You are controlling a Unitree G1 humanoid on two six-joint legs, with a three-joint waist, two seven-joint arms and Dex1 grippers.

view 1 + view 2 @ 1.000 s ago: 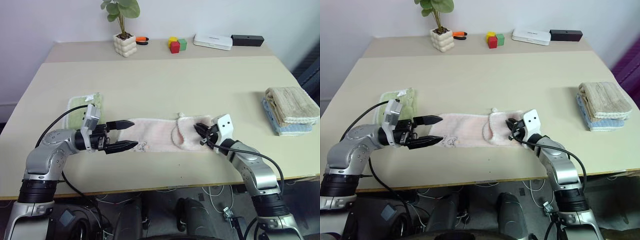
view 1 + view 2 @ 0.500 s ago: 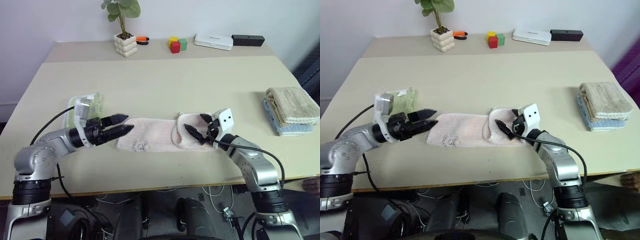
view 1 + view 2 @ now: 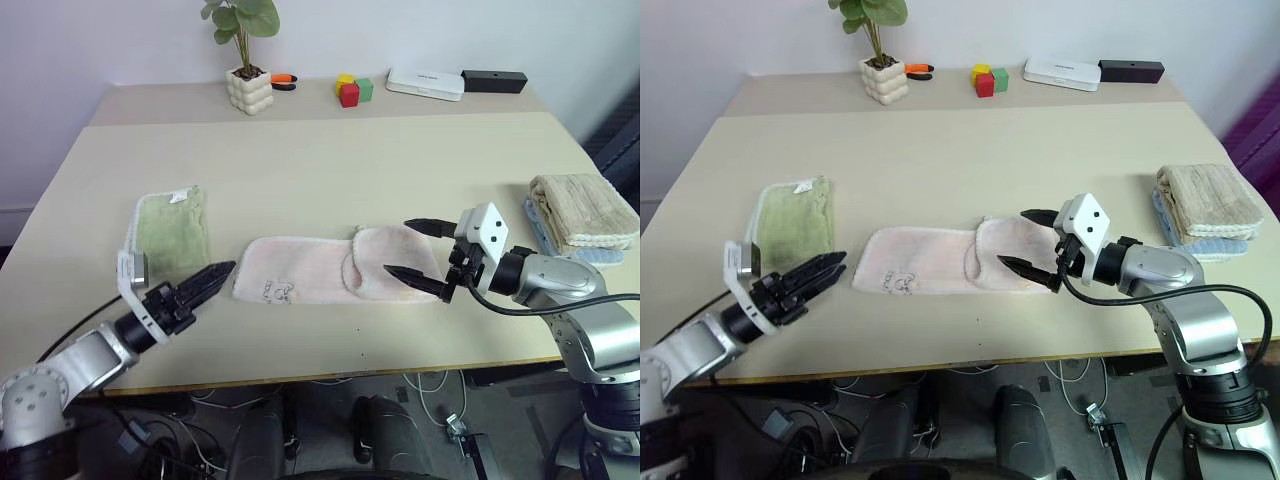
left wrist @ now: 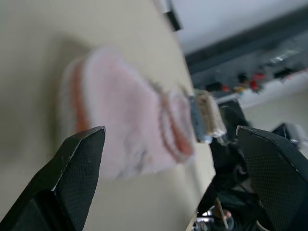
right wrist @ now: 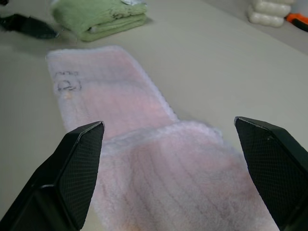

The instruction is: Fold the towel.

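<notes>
both grippers spread, towel flat on the table

right gripper (image 3: 424, 248) hangs over the towel's folded right end with its fingers wide apart, holding nothing. left gripper (image 3: 201, 286) sits low near the table's front edge, just off the towel's left end, spread too going by its wrist view, empty. towel (image 3: 310, 271) lies across the table (image 3: 400, 160), right end flipped over onto itself, little dark motif near the left end. green cloth (image 3: 172, 228) is beside it on the left.

The two head views look forward and down on the table (image 3: 330, 170) from above and share almost the same scene. Each wrist view looks low and close along its own fingers; both share the pink towel (image 5: 144, 144) with the head views.
</notes>
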